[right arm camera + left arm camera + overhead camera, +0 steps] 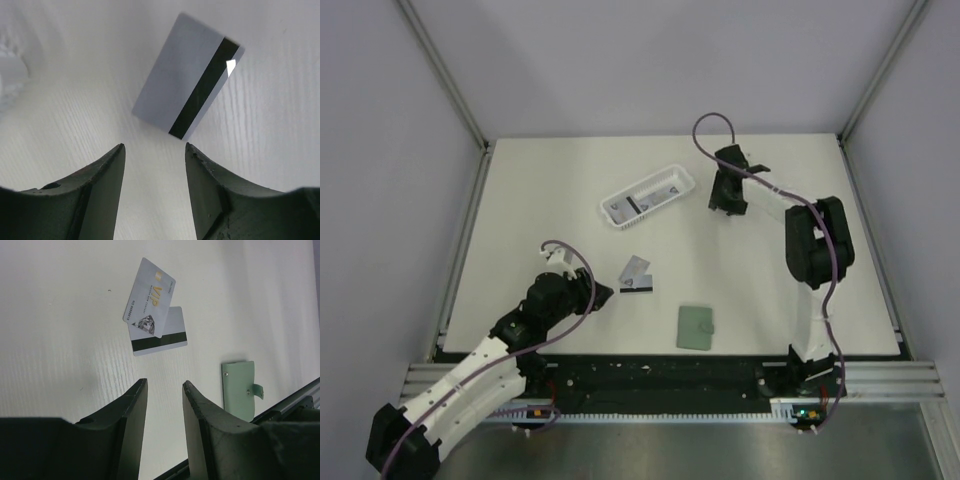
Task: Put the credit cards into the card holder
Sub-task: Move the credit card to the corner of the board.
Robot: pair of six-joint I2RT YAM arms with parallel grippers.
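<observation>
**A:** So, how far along is the job?

**B:** Barely begun, by my reading. No card shows in the card holder (696, 327), a sage-green wallet lying flat near the front edge of the table (770, 300), about five o'clock from its centre.

**A:** Where are the credit cards (636, 275)?

**B:** Two overlap just off centre, toward seven o'clock: a printed card (150, 297) lies partly over a striped card (167, 337). A third card (187, 82) lies stripe-up just ahead of the right gripper (154, 147), around one o'clock. Card-like pieces also sit in the white basket (610, 212) at eleven o'clock — how many, I cannot tell.

**A:** And the grippers?

**B:** The left gripper (164, 384), at eight o'clock, points toward the overlapped pair with its jaws parted and nothing between them. The right gripper's jaws are spread too, and empty, short of its card.

**A:** What is left?

**B:** Everything, I judge — each card has to be picked up and slid into the wallet.
</observation>
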